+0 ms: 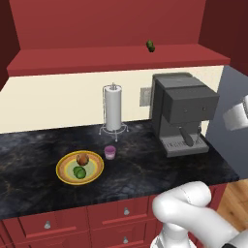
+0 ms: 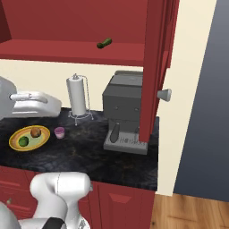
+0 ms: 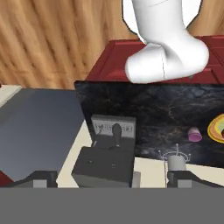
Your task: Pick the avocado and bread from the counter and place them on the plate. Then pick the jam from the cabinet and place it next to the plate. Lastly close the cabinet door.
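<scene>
Looking down, you see the gripper (image 3: 107, 181) with its fingers spread wide, pinching nothing, high over the espresso machine (image 1: 182, 112). On the counter (image 1: 29, 145), the avocado (image 1: 79, 172) and bread (image 1: 83, 159) rest on the plate (image 1: 64, 161); the jam (image 1: 110, 152) stands just beside it at two o'clock. The cabinet (image 2: 154, 67) door hangs open.

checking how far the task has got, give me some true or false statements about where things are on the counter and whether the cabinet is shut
1. The avocado and the bread both lie on the plate. True.
2. The jam stands inside the cabinet. False: it stands on the counter beside the plate.
3. The cabinet door is open. True.
4. The paper towel roll lies flat. False: it stands upright on its holder.
5. A coffee machine stands on the counter. True.
</scene>
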Robot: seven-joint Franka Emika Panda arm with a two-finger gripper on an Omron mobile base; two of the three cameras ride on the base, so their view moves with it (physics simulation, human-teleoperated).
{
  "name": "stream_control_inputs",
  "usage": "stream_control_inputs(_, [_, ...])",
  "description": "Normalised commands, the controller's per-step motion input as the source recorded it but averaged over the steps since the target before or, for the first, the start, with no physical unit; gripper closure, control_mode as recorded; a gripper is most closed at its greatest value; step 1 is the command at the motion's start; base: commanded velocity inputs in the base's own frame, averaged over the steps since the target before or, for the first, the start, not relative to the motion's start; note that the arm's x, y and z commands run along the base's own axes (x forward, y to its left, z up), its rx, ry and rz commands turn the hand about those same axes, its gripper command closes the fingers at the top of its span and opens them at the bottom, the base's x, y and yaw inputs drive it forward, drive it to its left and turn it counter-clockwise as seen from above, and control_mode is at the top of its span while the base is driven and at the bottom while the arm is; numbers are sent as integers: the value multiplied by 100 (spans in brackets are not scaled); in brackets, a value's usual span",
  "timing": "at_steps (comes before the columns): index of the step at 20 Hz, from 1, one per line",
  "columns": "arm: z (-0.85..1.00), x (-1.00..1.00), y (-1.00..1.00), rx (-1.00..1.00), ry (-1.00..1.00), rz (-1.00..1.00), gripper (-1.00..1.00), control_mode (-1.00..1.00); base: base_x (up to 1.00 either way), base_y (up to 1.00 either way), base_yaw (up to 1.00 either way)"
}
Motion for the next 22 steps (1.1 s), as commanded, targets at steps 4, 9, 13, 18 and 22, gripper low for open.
stream_control_inputs(4, [1,-33,-44,8,-28,0,-100,-100,0,0,0])
stream_control_inputs(9, [5,-20,-50,8,-25,0,-100,-100,0,0,0])
stream_control_inputs(13, [7,-12,-47,6,-25,-2,-100,-100,0,0,0])
stream_control_inputs(18, [7,-8,-42,9,-21,-10,-100,-100,0,0,0])
stream_control_inputs(22, [8,-12,-43,18,-11,-25,-100,-100,0,0,0])
